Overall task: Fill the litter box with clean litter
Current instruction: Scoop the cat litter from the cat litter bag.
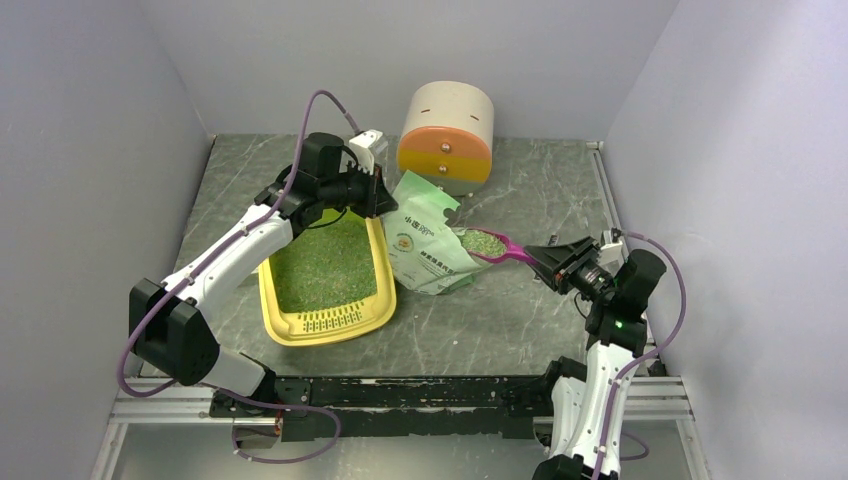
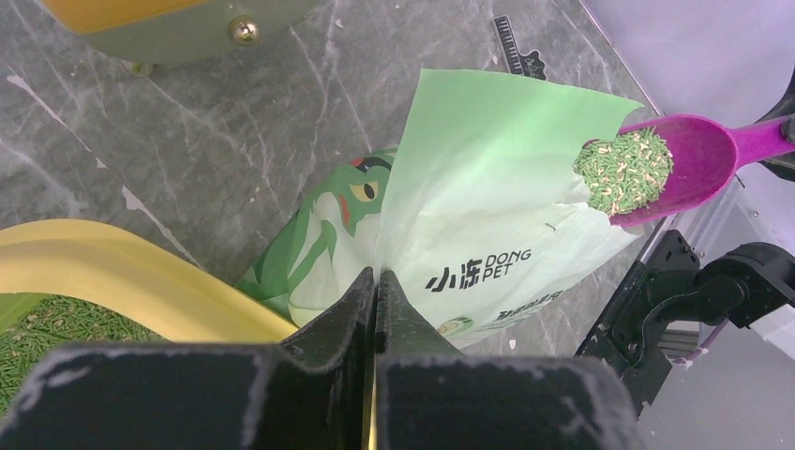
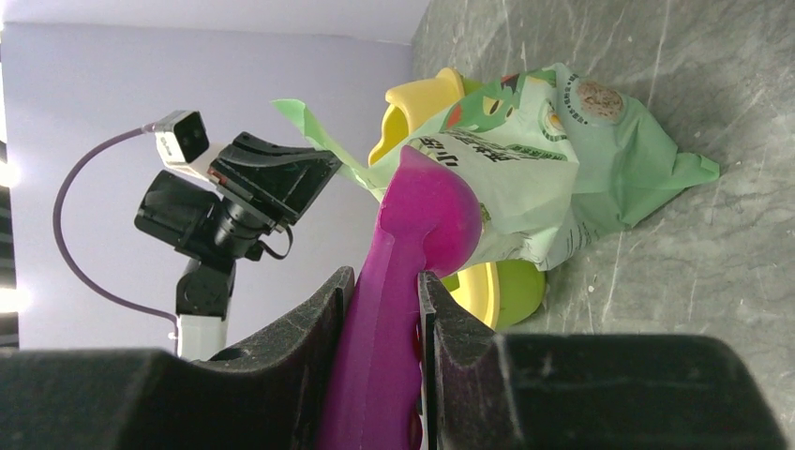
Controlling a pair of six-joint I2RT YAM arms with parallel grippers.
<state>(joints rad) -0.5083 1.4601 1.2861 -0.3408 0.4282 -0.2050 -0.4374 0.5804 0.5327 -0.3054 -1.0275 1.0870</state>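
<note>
Our right gripper [image 3: 384,281] is clamping the magenta scoop [image 2: 698,159], carrying clean litter [image 2: 623,169] over the bag [image 2: 487,216]. Our left gripper [image 2: 375,281] is pinching the bag's top edge; the litter box [image 1: 325,325] is sitting beside it on the table [image 1: 500,320].

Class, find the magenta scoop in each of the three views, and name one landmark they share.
Top external: scoop right of centre, beside the green bag.
Left wrist: scoop upper right, over the bag's edge.
Right wrist: scoop bottom centre, reaching upward.
Shared landmark: green bag.
</note>
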